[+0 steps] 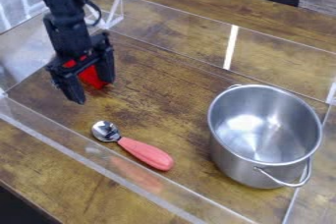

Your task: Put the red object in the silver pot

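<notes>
While open, jaws straddle the red object (86, 73).

Wooden table (184, 76), red object (89, 71), spoon (136, 146), silver pot (265, 135)

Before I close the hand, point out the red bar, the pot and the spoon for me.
red bar (88, 72), camera view, on the red strip showing between the hand's fingers.
pot (266, 95), camera view, on the far rim.
spoon (144, 153), camera view, on the salmon-red handle.
</notes>
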{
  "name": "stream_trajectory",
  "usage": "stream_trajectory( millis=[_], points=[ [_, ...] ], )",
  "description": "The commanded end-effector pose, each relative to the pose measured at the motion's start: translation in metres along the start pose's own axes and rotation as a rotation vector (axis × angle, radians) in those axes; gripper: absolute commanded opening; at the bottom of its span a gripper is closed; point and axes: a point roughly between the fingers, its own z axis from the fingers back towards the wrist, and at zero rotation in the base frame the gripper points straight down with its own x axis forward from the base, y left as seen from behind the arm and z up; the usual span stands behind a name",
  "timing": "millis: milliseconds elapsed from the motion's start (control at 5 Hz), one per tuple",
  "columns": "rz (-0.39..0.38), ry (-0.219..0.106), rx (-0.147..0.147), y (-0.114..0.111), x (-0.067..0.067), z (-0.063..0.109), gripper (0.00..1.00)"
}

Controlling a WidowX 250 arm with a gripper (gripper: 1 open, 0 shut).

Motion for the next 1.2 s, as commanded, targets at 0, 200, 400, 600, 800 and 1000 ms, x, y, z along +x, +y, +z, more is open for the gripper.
stream_trajectory(
  millis=[0,200,400,600,800,1000],
  points=[
    [0.022,-0.012,-0.064,-0.01,0.02,0.015,1.0],
    [0.045,-0.004,-0.064,-0.017,0.023,0.014,0.0],
    [0.074,0.006,-0.064,-0.021,0.025,0.018,0.0],
    [0.111,0.034,-0.053,-0.02,0.022,0.027,1.0],
    [0.136,0.057,-0.04,-0.018,0.017,0.035,1.0],
    [0.178,0.065,-0.043,-0.009,0.025,0.043,0.0]
  ],
)
